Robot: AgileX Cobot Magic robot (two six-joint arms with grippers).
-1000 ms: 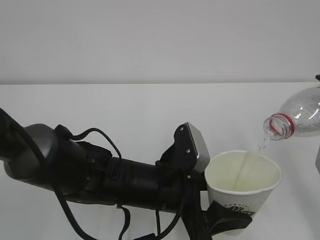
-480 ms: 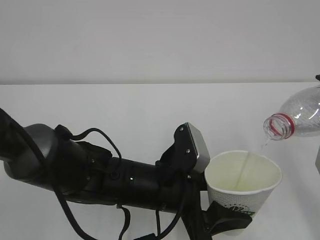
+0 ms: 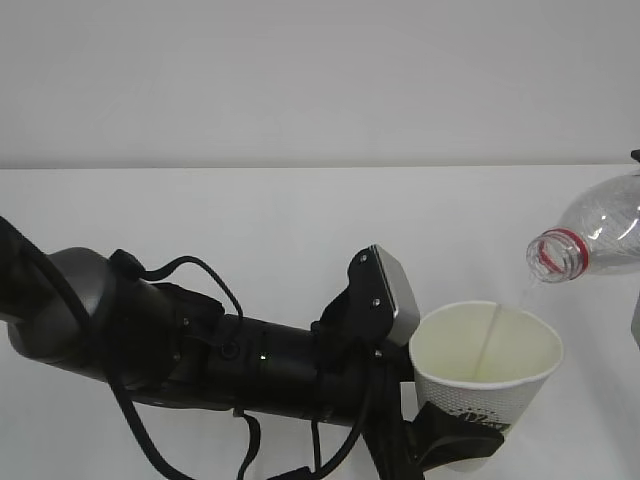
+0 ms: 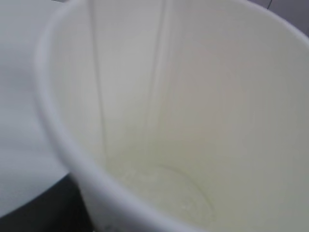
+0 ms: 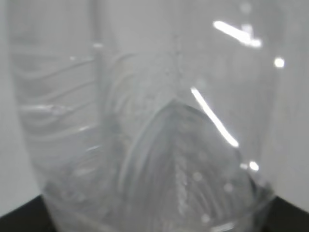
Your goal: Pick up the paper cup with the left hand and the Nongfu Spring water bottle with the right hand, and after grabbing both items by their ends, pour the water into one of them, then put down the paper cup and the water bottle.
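Note:
The white paper cup (image 3: 487, 370) with green print stands upright at the lower right, and my left gripper (image 3: 455, 440) is shut on its lower part. The left wrist view looks into its cream interior (image 4: 203, 96), where a little water (image 4: 166, 191) lies at the bottom. The clear Nongfu Spring water bottle (image 3: 595, 235) hangs tilted at the right edge, its open red-ringed mouth (image 3: 553, 255) just above the cup's far rim. A thin trickle of water (image 3: 526, 292) falls from it into the cup. The bottle's ribbed body (image 5: 154, 135) fills the right wrist view between dark fingers (image 5: 14, 220); my right gripper is shut on it.
My black left arm (image 3: 200, 350) with cables and a grey block (image 3: 392, 295) crosses the lower left. The white table (image 3: 300, 210) runs back to a pale wall. A grey edge (image 3: 636, 325) shows at the far right.
The stream from the bottle's mouth has thinned to a faint trickle. The cup, the bottle and both arms have barely moved.

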